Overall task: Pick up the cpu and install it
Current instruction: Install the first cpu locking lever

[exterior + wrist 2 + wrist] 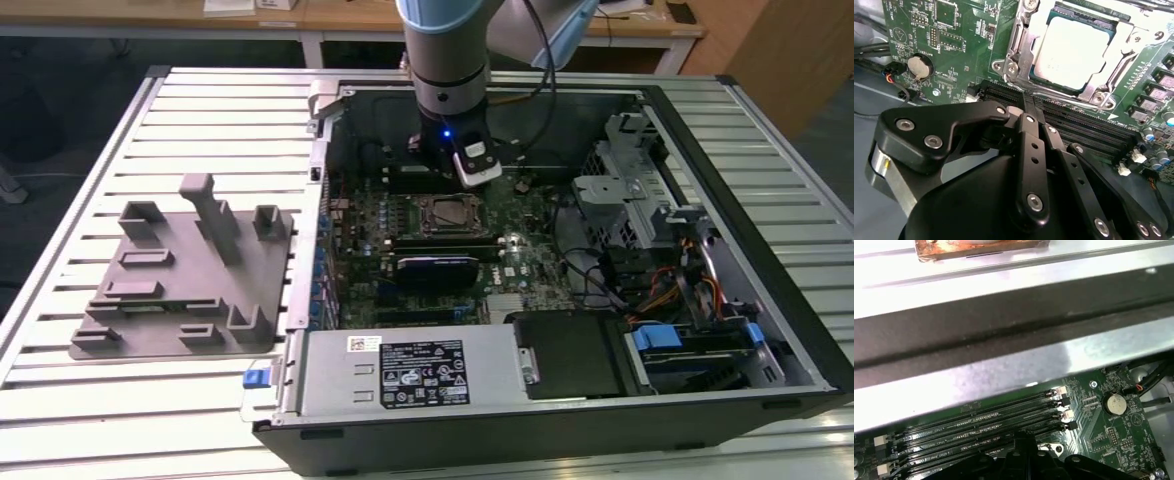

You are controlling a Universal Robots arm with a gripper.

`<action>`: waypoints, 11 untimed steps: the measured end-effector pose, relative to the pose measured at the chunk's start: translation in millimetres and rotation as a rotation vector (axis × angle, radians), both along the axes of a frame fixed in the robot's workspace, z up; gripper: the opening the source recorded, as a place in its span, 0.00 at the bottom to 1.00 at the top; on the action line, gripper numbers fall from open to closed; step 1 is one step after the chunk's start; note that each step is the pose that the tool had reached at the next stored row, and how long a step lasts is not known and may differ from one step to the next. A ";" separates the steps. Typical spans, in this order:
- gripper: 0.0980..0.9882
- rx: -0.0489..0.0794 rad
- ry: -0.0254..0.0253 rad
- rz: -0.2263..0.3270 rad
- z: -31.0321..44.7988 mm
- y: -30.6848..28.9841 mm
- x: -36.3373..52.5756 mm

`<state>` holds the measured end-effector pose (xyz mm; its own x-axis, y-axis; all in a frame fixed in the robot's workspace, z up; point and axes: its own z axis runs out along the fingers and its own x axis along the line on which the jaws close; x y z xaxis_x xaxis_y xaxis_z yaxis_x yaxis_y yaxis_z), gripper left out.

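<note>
The cpu sits seated in the motherboard socket, silvery top up, inside the metal frame. The gripper hangs just beside the socket, over the memory slots, jaws drawn together, holding nothing. In the exterior view the grey tray lies on the counter, well apart from the socket, outside the computer case.
</note>
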<state>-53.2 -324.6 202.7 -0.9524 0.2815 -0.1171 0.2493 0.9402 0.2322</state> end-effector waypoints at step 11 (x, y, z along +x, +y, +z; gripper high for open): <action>0.01 -0.054 0.0245 0.000 0.0 -0.2 1.4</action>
<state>-51.8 -324.8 202.6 -0.9552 0.2754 -0.1087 0.2543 0.9511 0.1751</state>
